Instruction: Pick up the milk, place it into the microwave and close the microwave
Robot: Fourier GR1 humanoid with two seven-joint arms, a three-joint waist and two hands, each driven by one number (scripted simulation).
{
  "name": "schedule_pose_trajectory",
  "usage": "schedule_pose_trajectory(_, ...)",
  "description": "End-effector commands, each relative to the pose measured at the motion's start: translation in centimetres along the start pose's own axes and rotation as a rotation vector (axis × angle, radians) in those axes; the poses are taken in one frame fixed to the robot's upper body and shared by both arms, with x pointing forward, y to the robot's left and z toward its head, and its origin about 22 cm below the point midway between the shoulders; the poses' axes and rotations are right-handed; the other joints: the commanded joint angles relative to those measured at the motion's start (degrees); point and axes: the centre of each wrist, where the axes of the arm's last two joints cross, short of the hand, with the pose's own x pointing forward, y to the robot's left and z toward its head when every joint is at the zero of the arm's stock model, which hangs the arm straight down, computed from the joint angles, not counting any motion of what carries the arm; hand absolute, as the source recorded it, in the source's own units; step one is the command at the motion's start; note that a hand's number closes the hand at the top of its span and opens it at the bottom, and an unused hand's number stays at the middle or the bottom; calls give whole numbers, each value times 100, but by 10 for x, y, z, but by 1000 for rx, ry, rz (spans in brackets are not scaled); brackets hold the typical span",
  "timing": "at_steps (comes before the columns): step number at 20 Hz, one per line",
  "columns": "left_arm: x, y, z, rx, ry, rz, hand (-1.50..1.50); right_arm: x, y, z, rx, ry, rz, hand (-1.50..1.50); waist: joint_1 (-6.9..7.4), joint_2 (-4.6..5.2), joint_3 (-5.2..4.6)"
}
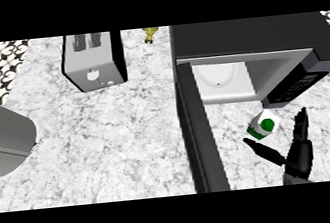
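Observation:
The milk (264, 125) is a small white carton with green markings, standing on the counter just in front of the microwave (255, 49). The microwave's door (199, 130) hangs wide open, edge-on toward me, with the pale cavity (224, 80) exposed. My right hand (297, 158) comes up from the lower right edge, open, with its thumb reaching left below the carton and its fingers straight up along the carton's right side. The hand is close to the milk, not curled round it. My left hand does not show.
A silver toaster (93, 62) stands at the back left. A grey rounded object (0, 137) fills the left edge. A small yellowish item (149, 33) sits at the back between toaster and microwave. Marble counter (112, 148) lies between toaster and door.

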Motion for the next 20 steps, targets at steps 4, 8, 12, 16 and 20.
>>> schedule_pose_trajectory(4, 30, -6, 0, -13, -72, 71, -150, -19, 12, -7, 28, -20, -17, 150, 68, 21, 12)
schedule_pose_trajectory(8, 26, -8, -2, 1, -61, 88, -150, -22, 5, -8, 112, -85, -34, 150, 12, 13, 6)
schedule_pose_trajectory(12, 11, -4, -7, 15, -69, 83, -150, -15, 17, -24, 59, -187, 16, 150, -4, 22, 6)
schedule_pose_trajectory(16, 9, -1, 7, 1, -60, 71, -150, -13, -4, -42, 208, -217, -62, 150, 20, 1, 2)
schedule_pose_trajectory(20, 12, -4, 8, -6, -66, 76, -150, -13, -38, -61, 493, -256, -140, 150, 122, 23, 21)
